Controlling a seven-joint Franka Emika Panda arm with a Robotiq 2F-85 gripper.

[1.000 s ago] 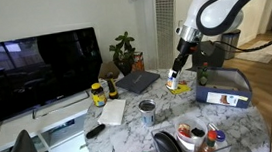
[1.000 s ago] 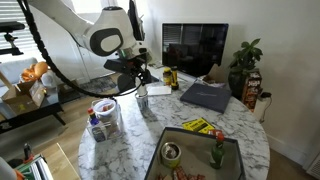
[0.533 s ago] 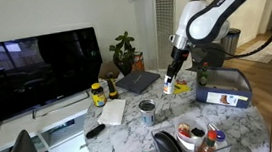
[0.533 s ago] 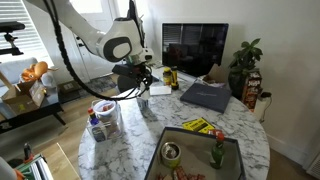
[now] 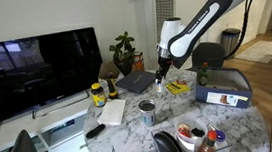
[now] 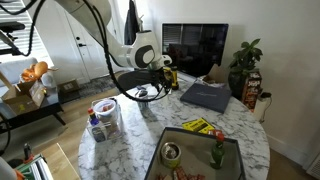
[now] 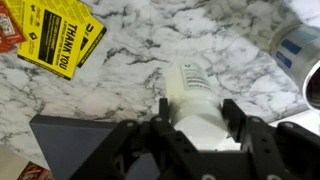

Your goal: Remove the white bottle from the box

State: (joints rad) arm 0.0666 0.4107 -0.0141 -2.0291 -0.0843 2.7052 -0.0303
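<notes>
Grips the white bottle [image 7: 190, 85] in the end effector [image 7: 197, 118] over the table [image 7: 140, 60], well apart from the box [image 5: 224, 86]; leaves its base in view.

The white arm [image 5: 203, 17] comes in from the upper right in an exterior view, with its elbow high and its forearm sloping down to the wrist. The gripper [image 5: 160, 81] points downward, low above the tabletop [image 5: 130, 122] near its far edge. In the wrist view the two dark fingers [image 7: 232, 116] press on either side of the white bottle [image 7: 192, 85], clamping it between them.
</notes>
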